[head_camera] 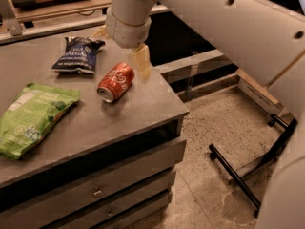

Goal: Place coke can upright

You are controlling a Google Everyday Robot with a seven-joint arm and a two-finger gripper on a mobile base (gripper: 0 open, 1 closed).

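The coke can (pixel 116 82), red with white script, lies on its side on the grey table (pixel 143 104), its silver top facing front-left. My gripper (pixel 122 51) hangs just above and behind the can, over the table's right part. One yellowish finger (pixel 142 63) reaches down beside the can's right end, and the other finger (pixel 99 32) peeks out on the wrist's far left side. The fingers are spread apart and hold nothing. The gripper is not touching the can.
A dark blue chip bag (pixel 76 54) lies behind the can and a green snack bag (pixel 31 118) lies at the front left. The table's right edge (pixel 176 106) drops to a speckled floor with a black metal stand (pixel 248 175). Drawers (pixel 95 190) are below the tabletop.
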